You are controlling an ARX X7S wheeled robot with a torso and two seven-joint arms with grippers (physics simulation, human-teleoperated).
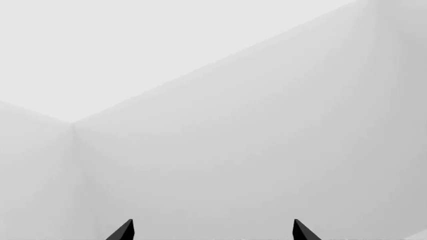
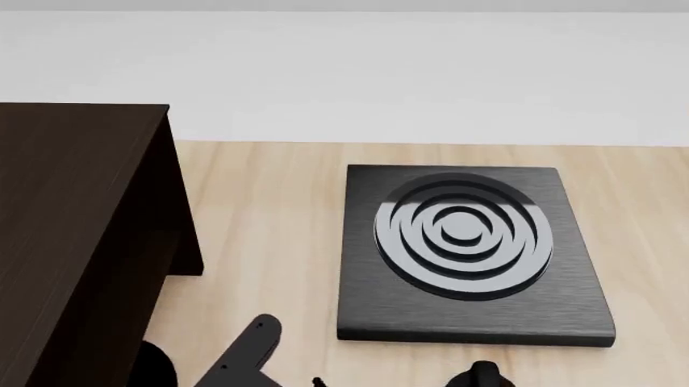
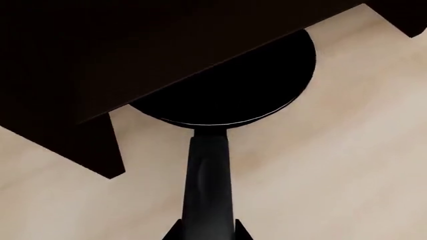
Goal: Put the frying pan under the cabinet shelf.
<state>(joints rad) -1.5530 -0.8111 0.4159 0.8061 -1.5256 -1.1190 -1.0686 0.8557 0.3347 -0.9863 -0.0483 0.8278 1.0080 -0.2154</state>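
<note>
Gripping the long black handle, the right end effector (image 3: 207,235) stands closed on the frying pan (image 3: 233,95), whose round body lies partly beneath the edge of the dark cabinet shelf (image 3: 100,50) on the pale wooden surface (image 3: 333,165). From the head view, the cabinet shelf (image 2: 76,234) stands beside the square black stove plate (image 2: 469,254), the two apart, with the pan's handle (image 2: 242,351) in the gap near the shelf. The left end effector (image 1: 213,231) holds nothing, its tips spread wide before blank white walls (image 1: 267,140).
</note>
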